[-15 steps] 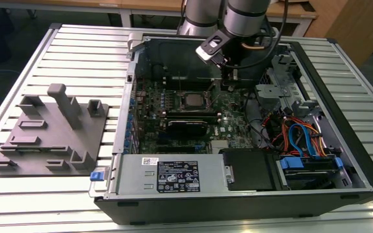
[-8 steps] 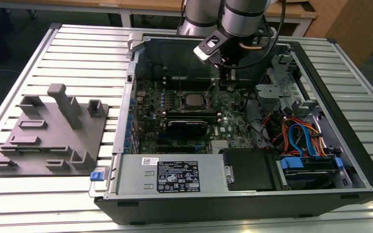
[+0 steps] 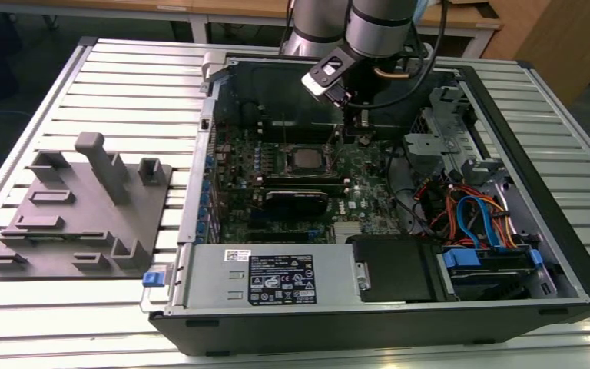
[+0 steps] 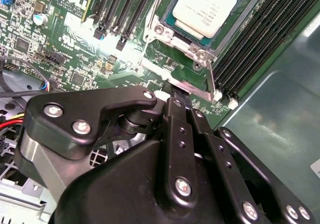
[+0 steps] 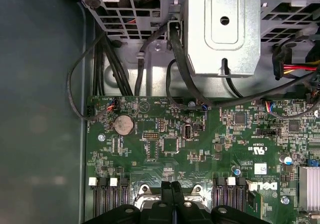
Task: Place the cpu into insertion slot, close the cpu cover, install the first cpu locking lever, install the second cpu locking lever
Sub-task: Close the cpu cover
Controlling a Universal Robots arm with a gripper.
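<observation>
The cpu sits seated in the insertion slot, its dull silver top facing up. The cpu cover lies flat around the chip's edge.

The gripper hangs low over the green motherboard, just beside one side of the insertion slot and clear of the chip itself. Its two black fingers are together with no visible gap between them in both wrist views. Whether something thin is pinched at the tips cannot be told. The tips come down at a silvery bar that runs along that side of the slot.

In the exterior view the gripper stands inside the open computer case, towards the exterior view's right of the insertion slot.
</observation>
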